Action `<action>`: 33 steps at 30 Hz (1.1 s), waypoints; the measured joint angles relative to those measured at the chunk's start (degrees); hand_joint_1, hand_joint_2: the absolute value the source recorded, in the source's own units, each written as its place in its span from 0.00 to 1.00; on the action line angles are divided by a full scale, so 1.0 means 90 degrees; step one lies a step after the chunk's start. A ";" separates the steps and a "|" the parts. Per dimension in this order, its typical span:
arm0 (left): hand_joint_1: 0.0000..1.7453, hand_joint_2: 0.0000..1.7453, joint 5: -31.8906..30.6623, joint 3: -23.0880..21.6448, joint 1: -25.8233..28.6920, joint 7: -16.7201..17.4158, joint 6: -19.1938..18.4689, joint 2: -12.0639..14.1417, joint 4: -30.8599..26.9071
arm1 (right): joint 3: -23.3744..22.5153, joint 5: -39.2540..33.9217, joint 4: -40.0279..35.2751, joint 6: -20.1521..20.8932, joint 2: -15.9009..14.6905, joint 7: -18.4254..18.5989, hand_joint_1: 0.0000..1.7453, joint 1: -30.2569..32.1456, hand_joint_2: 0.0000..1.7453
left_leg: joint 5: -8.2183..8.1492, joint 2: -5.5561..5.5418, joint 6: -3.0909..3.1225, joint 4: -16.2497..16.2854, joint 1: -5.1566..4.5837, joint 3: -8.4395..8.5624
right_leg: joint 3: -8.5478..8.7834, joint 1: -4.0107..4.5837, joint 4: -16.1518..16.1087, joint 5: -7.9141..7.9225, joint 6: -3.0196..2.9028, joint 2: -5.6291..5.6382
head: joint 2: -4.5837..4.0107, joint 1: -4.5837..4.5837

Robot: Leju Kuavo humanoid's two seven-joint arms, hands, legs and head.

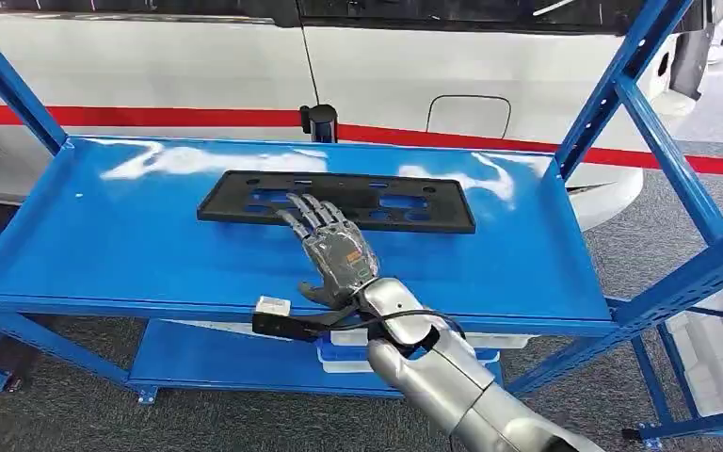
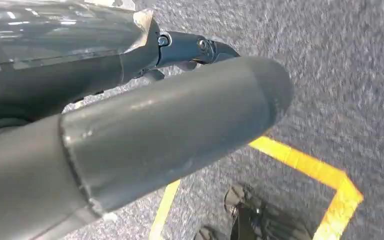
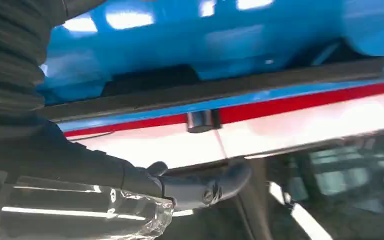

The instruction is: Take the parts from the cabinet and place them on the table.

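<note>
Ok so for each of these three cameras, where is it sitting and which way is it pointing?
Head view: high on the body, looking down at the blue shelf and black panel; right hand reaches over the panel.
Left wrist view: behind the hanging left hand, facing grey floor with yellow lines.
Right wrist view: behind the right hand, turned, facing shelf and panel edge-on.
Head and right wrist views share the panel, the shelf and the white car.

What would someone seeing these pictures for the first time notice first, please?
Probably the silver right hand reaching over the glossy blue shelf, its fingers spread at the near edge of the flat black part lying across the shelf's middle. Next comes the white vehicle with a red stripe just behind the rack.
</note>
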 joint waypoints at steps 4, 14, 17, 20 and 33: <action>0.00 0.00 0.0075 0.0034 0.0000 0.0138 0.0056 -0.0007 0.0010 | -0.0410 0.0327 0.1687 -0.0458 0.0435 0.0368 0.00 -0.0634 1.00 | 0.0001 -0.0002 -0.0001 0.0001 0.0000 0.0002 | 0.0002 -0.0001 0.0001 0.0001 0.0000 0.0000 | 0.0000 0.0000; 0.00 0.00 0.0126 0.0187 -0.0005 0.0155 0.0187 -0.0007 0.0029 | -0.1263 0.0704 0.3146 -0.0643 0.0591 0.0976 0.00 -0.1239 1.00 | 0.0000 0.0004 -0.0001 0.0002 0.0000 0.0008 | -0.0001 -0.0001 -0.0002 0.0001 0.0000 0.0002 | 0.0000 0.0000; 0.00 0.00 0.0129 0.0216 0.0000 0.0221 0.0253 -0.0015 0.0029 | -0.1494 0.0760 0.3320 -0.0721 0.0530 0.1097 0.84 -0.1317 1.00 | -0.0007 -0.0001 -0.0005 0.0001 0.0000 0.0021 | -0.0027 -0.0001 -0.0003 -0.0009 -0.0009 -0.0001 | 0.0000 -0.0002; 0.00 0.00 0.0073 0.0216 0.0001 0.0221 0.0257 -0.0017 0.0029 | -0.1746 0.0816 0.3430 -0.0747 0.0399 0.1075 1.00 -0.1321 1.00 | -0.0007 0.0000 -0.0005 0.0001 0.0000 0.0021 | -0.0025 -0.0001 -0.0002 -0.0007 -0.0008 0.0000 | 0.0000 0.0002; 0.00 0.00 -0.0070 0.0214 0.0002 -0.0833 0.0272 0.0032 0.0029 | -0.2409 0.0830 0.3417 -0.1294 0.0151 0.0422 1.00 -0.0998 1.00 | -0.0004 0.0002 -0.0005 0.0002 0.0001 0.0021 | 0.0025 0.0000 -0.0001 -0.0002 -0.0005 0.0001 | 0.0000 0.0000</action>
